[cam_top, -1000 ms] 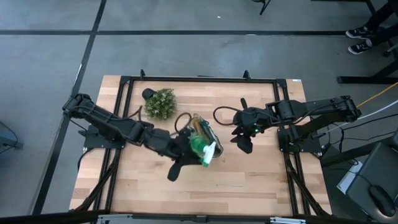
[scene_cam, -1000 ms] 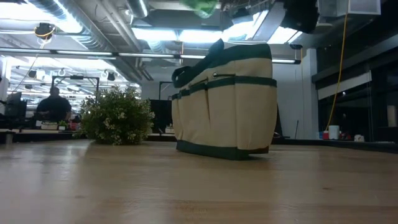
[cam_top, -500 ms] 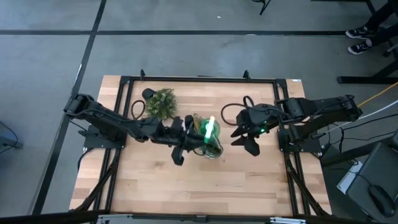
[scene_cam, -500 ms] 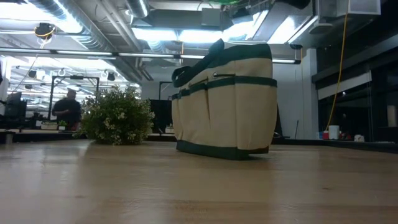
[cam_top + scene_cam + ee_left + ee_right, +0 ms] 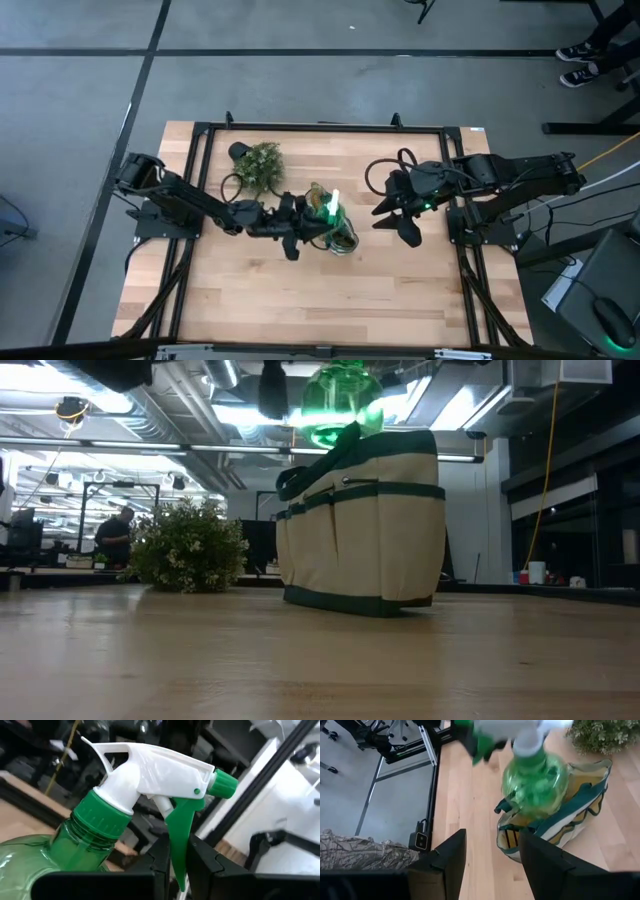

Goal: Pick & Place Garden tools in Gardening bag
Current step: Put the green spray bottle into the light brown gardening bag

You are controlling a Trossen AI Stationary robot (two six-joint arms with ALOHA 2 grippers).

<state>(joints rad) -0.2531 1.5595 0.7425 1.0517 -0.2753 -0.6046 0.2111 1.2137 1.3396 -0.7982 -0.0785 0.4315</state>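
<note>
The beige canvas bag [image 5: 345, 240] with dark green trim stands upright on its base mid-table, and shows in the low view [image 5: 365, 530]. My left gripper [image 5: 312, 222] is shut on a green spray bottle [image 5: 333, 208] with a white head, directly over the bag's open top [image 5: 340, 405]. My right gripper [image 5: 392, 215] hovers open and empty to the right of the bag, and the bag and bottle show in its wrist view [image 5: 535, 780]. No wooden-handled tool or shears show. My left gripper pinches the bottle's green trigger lever [image 5: 176, 832], below the white spray head, between its two fingers [image 5: 159, 857]. The fingers come about level from the table's left. The bottle stands head up, clear of the table, with its round body at the bag's rim [image 5: 345, 438].
A bushy green plant in a black pot [image 5: 257, 165] lies on its side at the far left of the bag [image 5: 190, 550]. Bare wood lies in front of the bag toward the near edge. A person shows far off in the room [image 5: 115, 532].
My left gripper has carried the bottle from the bag's near side toward the far edge to over the bag's mouth. The bottle has turned from lying over to head up, and has then come down to the bag's rim. My right gripper has risen slightly.
</note>
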